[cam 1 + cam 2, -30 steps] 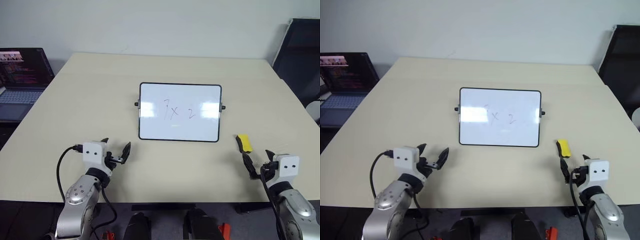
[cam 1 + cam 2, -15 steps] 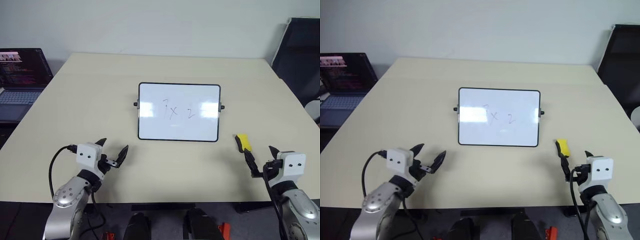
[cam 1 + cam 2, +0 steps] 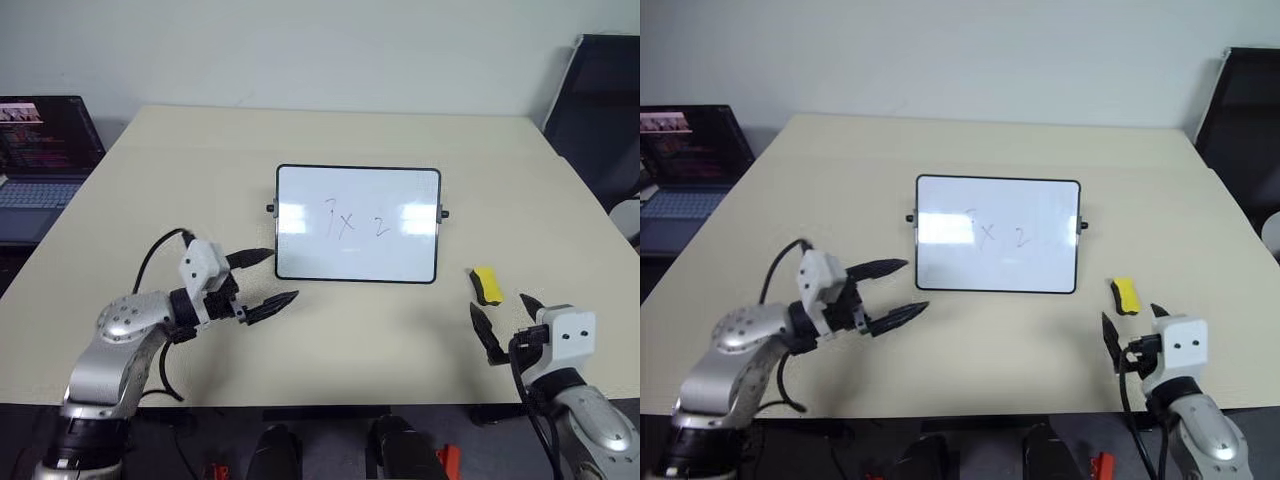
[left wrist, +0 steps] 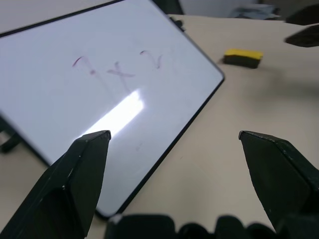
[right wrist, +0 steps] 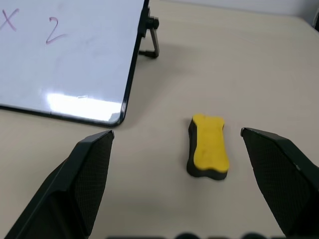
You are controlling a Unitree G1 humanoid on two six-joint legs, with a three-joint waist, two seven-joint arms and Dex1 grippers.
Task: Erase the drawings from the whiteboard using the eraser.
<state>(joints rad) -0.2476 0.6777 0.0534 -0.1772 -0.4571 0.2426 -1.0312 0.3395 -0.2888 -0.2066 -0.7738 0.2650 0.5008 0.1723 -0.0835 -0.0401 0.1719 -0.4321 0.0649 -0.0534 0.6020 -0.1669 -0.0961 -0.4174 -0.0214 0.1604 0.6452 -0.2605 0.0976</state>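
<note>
The eraser (image 3: 486,285) lies flat on the tabletop (image 3: 200,200), yellow side up with its dark underside against the surface, just off the whiteboard's near right corner and apart from its frame. It is untouched. The whiteboard (image 3: 358,224) stands near the middle of the tabletop, tilted back on its small side knobs, and the drawings (image 3: 356,222) are on it: thin dark strokes reading something like "7x 2", sitting around the middle of the white surface, with bright glare patches to either side of them.

The right hand (image 3: 508,325) hovers nearer the robot than the eraser and to the right of the whiteboard, its two black fingers spread wide and empty; in the right wrist view the eraser (image 5: 208,152) sits ahead of the fingers, in line with the gap between them and closer to one of them, not touching either.

The left hand (image 3: 265,279) is off the whiteboard's near left corner, pointing towards the board, fingers parted and holding nothing. One fingertip reaches close to the board's left edge; whether it touches the frame cannot be told.

A laptop (image 3: 45,150) with its screen lit sits well left of the whiteboard, beyond the tabletop's left edge.
</note>
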